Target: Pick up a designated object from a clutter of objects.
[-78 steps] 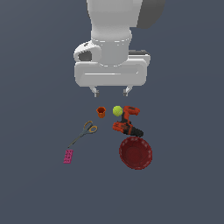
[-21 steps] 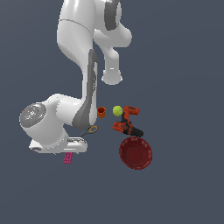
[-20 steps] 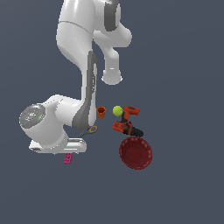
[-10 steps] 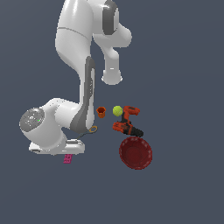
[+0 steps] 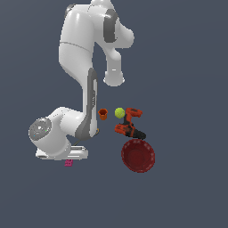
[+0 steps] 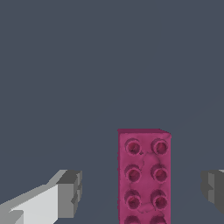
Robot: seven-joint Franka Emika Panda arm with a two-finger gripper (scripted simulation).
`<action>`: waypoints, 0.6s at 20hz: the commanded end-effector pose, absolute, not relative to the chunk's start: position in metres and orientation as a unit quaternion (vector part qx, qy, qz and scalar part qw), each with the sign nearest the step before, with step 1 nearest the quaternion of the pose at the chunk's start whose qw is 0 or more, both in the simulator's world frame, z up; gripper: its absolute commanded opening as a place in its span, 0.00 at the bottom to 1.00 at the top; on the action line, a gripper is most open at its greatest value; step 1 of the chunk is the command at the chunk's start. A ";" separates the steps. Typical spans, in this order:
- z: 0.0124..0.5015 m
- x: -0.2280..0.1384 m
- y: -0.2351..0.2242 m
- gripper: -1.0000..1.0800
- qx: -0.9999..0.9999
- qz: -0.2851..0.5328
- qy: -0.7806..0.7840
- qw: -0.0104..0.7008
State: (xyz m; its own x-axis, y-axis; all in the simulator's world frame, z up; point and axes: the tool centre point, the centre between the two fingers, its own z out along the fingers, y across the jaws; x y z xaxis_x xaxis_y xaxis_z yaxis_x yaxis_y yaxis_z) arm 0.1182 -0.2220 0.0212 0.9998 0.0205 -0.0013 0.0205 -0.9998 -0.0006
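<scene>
While my arm bends low on the exterior view's left, my gripper hangs over the dark floor with its jaws spread wide, one grey finger pad on one side and the other just showing at the frame's edge in the wrist view. Between those pads lies the magenta-pink studded block, flat on the floor with its rows of round studs facing up; it sits nearer the far pad than the near one, and neither pad touches it. From the exterior view I see only a small corner of that block peeking out beneath my white hand, at the scene's lower left and well apart from the cup, ball, drill and plate. Moving toward the exterior view's right, a small orange cup stands upright just beside my forearm, and a yellow-green tennis ball rests near it. Touching or almost touching the ball is the red-and-black power drill, lying on its side. Below the drill, just beside it, the dark red plate sits flat on the floor. My arm hides whatever lies behind it.
</scene>
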 end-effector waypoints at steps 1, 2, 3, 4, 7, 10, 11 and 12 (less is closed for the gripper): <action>0.013 0.119 -0.222 0.96 -1.000 0.000 -0.010 0.000; 0.012 0.119 -0.222 0.96 -1.000 0.000 -0.010 0.000; 0.012 0.119 -0.223 0.96 -1.000 0.000 -0.010 0.000; 0.012 0.120 -0.223 0.96 -1.000 0.000 -0.010 0.000; 0.012 0.120 -0.223 0.00 -1.000 0.000 -0.010 0.000; 0.012 0.120 -0.223 0.00 -1.000 0.000 -0.010 0.000; 0.012 0.120 -0.223 0.00 -1.000 0.000 -0.010 0.000; 0.012 0.120 -0.223 0.00 -1.000 0.000 -0.010 0.000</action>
State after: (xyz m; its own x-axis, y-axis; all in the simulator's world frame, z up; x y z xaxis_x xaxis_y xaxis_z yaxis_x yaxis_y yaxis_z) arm 0.1196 -0.2227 0.0117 0.9998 0.0206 -0.0006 0.0206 -0.9998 -0.0004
